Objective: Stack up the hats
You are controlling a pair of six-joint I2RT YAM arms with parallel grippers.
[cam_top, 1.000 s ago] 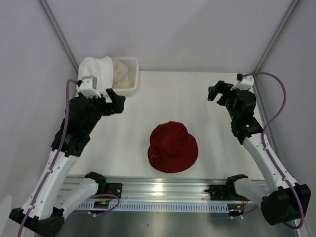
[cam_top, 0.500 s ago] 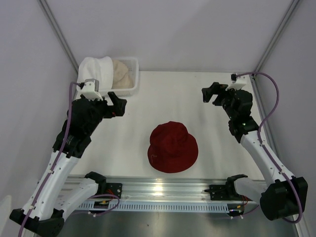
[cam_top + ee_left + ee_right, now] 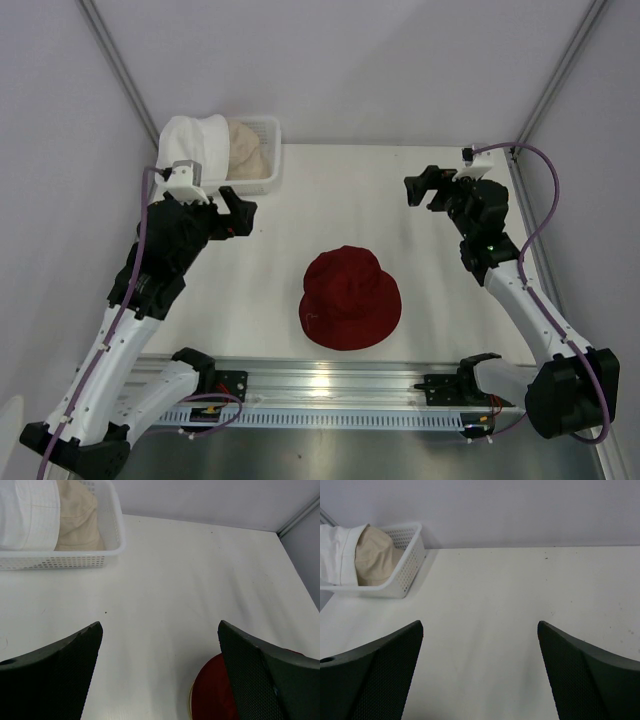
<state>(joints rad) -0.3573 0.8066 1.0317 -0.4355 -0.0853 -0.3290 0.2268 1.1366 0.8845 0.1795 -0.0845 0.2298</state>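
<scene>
From the top feed I read a white mesh basket (image 3: 255, 186) seated flat in the far-left corner of the white table (image 3: 350, 195), its long side close to the pale back wall (image 3: 340, 70). Both wrist feeds show its wall perforated in a fine grid under a solid rim. A ribbed aluminium rail (image 3: 330, 385) runs across the near edge of the table, a grey left strut (image 3: 118, 65) and a grey right strut (image 3: 560, 75) rise diagonally from the far corners, and a few small dark specks (image 3: 105, 612) mark the tabletop.
</scene>
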